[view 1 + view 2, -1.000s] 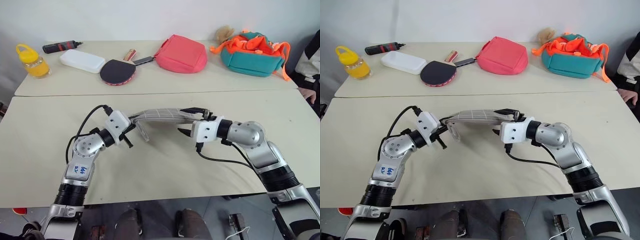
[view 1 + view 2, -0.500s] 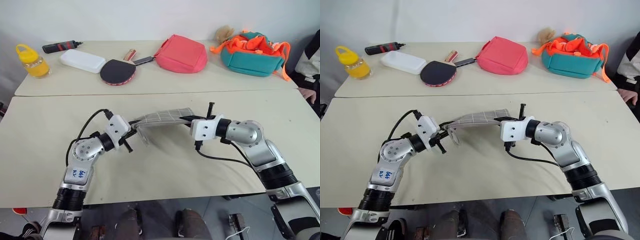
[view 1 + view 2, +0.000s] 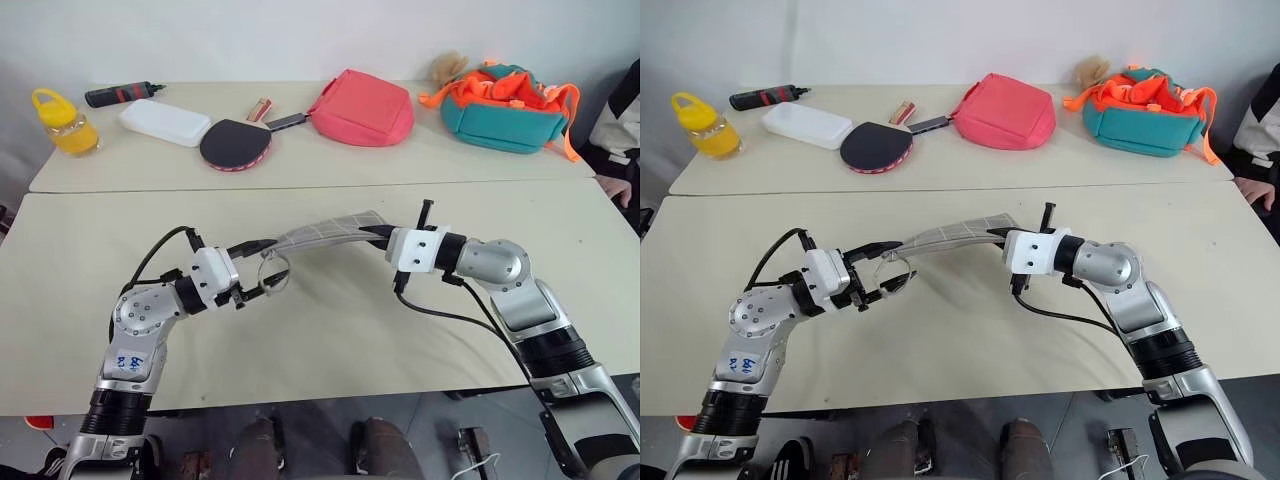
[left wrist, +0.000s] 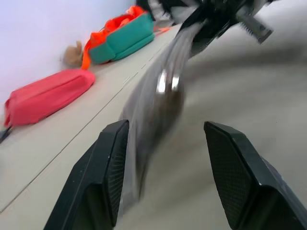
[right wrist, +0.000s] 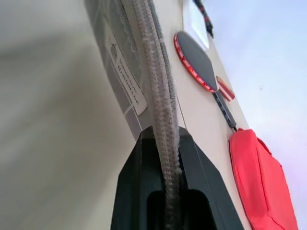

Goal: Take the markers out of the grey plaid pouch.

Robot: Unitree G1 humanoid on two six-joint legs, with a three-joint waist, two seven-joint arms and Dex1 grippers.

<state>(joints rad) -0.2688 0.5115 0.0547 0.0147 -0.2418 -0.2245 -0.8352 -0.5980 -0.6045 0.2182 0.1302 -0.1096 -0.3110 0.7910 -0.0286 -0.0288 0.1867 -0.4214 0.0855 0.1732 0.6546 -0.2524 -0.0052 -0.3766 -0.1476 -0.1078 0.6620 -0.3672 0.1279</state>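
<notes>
The grey plaid pouch hangs above the near table, its right end pinched in the closed right gripper. The left gripper stands open at its left end, holding nothing. No markers are out yet; I judge the task barely begun.

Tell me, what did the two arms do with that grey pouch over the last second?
The right gripper closed on one end of the grey plaid pouch, and holds it above the table. The left gripper opened, let go of the other end and drew back toward the robot; the pouch's loop strap hangs beside it. The things on the far table stayed put.
</notes>
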